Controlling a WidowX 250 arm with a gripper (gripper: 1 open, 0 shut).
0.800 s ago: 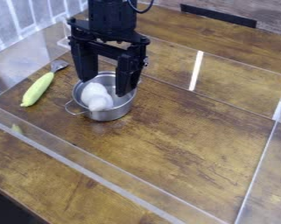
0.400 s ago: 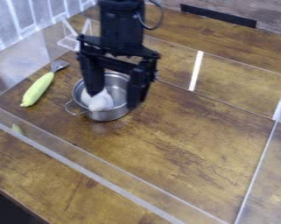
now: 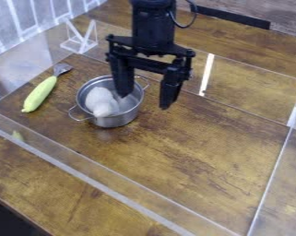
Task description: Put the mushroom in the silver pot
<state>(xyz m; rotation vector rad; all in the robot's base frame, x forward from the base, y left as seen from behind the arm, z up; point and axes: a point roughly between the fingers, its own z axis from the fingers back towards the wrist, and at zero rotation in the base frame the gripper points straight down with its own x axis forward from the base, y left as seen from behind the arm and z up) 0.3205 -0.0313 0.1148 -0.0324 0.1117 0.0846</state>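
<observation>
Inside the small shiny silver pot (image 3: 110, 102) we see the smooth white mushroom (image 3: 103, 100) delivered, so our black gripper (image 3: 145, 89) hangs beside it, fingers apart and empty.

Utensil: being shown lying at left on table, yellow-green, angled.
Table (image 3: 199, 157): dark wood planks, being enclosed by clear walls.
Clear acrylic wall (image 3: 137, 198): being seen along front edge.

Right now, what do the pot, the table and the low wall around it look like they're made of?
The silver pot: polished metal, judging by its bright reflective rim. The table: dark wood with visible grain, possibly laminate. The low wall: clear plastic or acrylic, see-through with shiny edges.
</observation>
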